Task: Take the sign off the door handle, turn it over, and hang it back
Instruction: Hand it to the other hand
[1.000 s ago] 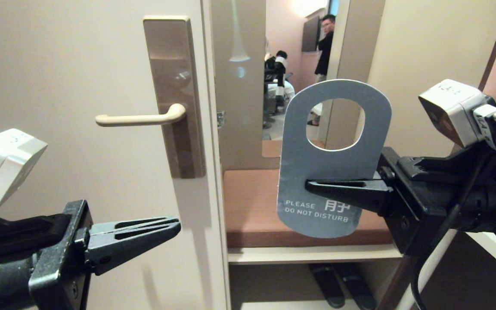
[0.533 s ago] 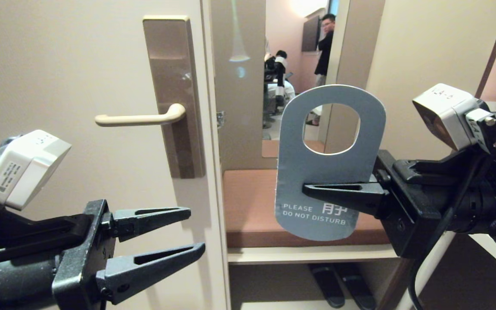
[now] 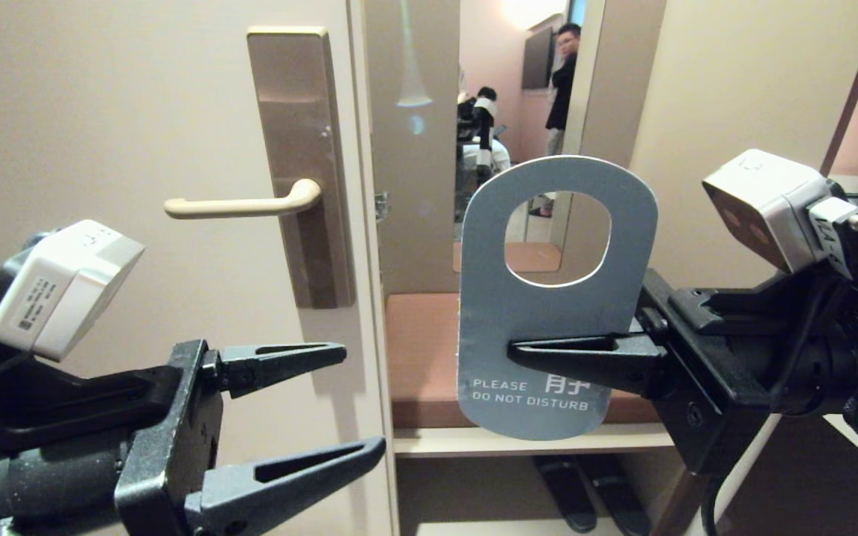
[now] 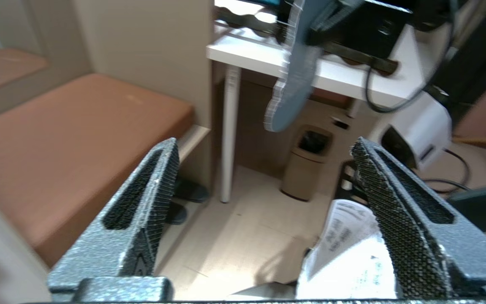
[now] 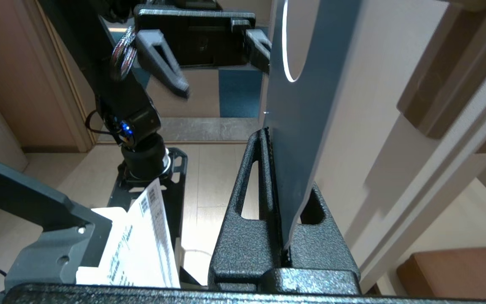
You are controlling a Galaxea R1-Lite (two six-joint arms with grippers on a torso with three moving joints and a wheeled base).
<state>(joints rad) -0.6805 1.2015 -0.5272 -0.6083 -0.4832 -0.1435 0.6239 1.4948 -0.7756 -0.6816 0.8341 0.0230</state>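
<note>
- The left end effector [image 3: 358,402] sits low at the left of the head view in front of the open cream door [image 3: 101,149], its two fingers spread wide apart with nothing between them.
- Above it and a little to its left, the door handle [image 3: 243,205] sticks out level from the tall brown plate [image 3: 302,164]; nothing hangs on the lever.
- To the right of the left end effector, past the door's edge, a brown padded bench [image 3: 421,357] fills an alcove, with a pale shelf edge [image 3: 526,439] under it and a pair of dark slippers [image 3: 585,495] on the floor below.
- Behind the bench a mirror [image 3: 503,112] shows a person standing in a pink-walled room.
- The sign [image 3: 552,298] hangs in the air in front of the bench, upright, its blue face with white "PLEASE DO NOT DISTURB" towards the head camera and the hole at the top.
- The right end effector [image 3: 518,350] comes in level from the right and is clamped on the sign's right edge, below the hole; the right wrist view shows the card pinched between both fingers.
- The sign lies between the two end effectors, well apart from the handle.
- In the left wrist view a white bench [image 4: 268,55] and a small bin [image 4: 306,166] stand beyond the sign.
</note>
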